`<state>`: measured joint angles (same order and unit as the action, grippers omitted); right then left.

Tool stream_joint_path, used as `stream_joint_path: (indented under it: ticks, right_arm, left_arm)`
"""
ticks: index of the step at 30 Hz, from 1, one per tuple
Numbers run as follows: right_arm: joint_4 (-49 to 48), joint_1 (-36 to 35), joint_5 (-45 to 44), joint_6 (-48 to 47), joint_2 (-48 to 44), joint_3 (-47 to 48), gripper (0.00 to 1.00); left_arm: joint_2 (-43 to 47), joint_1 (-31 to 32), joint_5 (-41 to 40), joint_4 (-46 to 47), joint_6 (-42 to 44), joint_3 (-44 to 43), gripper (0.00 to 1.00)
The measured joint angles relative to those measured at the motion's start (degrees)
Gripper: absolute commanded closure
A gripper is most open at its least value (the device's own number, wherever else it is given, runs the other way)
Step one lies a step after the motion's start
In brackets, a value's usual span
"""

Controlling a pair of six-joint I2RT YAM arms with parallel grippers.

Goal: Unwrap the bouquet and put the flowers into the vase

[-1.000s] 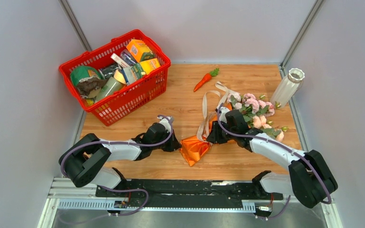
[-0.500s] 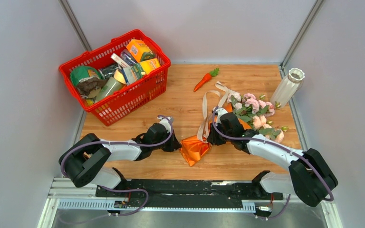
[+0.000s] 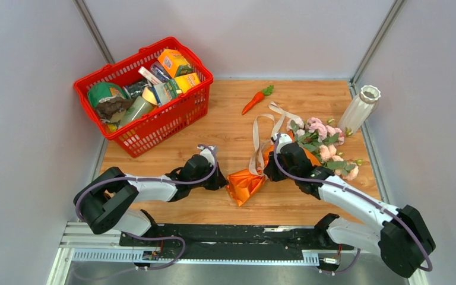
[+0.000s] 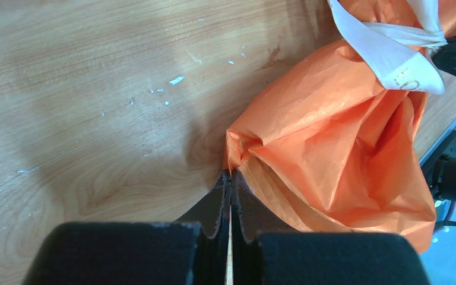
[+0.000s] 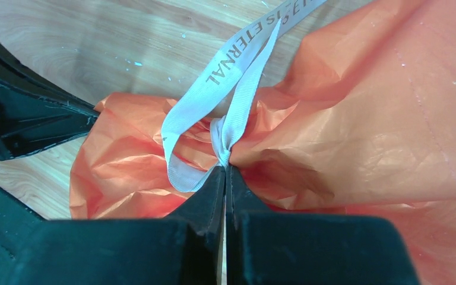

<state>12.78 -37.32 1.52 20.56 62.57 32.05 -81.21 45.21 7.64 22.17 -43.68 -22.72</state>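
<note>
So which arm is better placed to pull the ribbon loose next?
Right, probably. Its jaws are shut on the ribbon at the knot, while the left arm's jaws pinch the wrapping paper's tail corner, anchoring the bouquet.

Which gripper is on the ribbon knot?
The right gripper: shut at the cream ribbon knot. The left gripper pinches only orange wrapping paper at the tail end.

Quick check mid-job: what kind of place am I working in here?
Likely a lab test cell, not a home: a wooden tabletop boxed in by plain grey panels, with staged props, a red basket of groceries and a toy carrot.
</note>
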Motion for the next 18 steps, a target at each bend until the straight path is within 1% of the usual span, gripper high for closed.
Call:
stream_joint_path:
  ticks: [6,9,11,12,18]
  right_arm:
    - [1.86,-0.04,0.17,0.81,-5.57,-1.84,0.99]
    - [1.99,-0.04,1.6,0.83,-5.6,-2.58,0.93]
    - [1.95,-0.04,2.45,1.01,-5.46,-2.97,0.83]
    - [1.88,-0.02,2.73,1.11,-5.27,-3.06,0.81]
    - [1.09,0.0,3.54,1.68,-4.46,-3.23,0.8]
  left_arm:
    - [0.02,0.2,0.17,1.11,-0.46,0.0,1.0]
    - [0.02,0.17,0.15,0.81,-0.48,0.0,1.0]
    - [0.0,0.17,0.15,0.46,-0.48,0.0,1.0]
    - [0.02,0.17,-0.04,0.11,-0.48,0.0,1.0]
    - [0.02,0.17,-0.37,-0.59,-0.61,0.04,1.0]
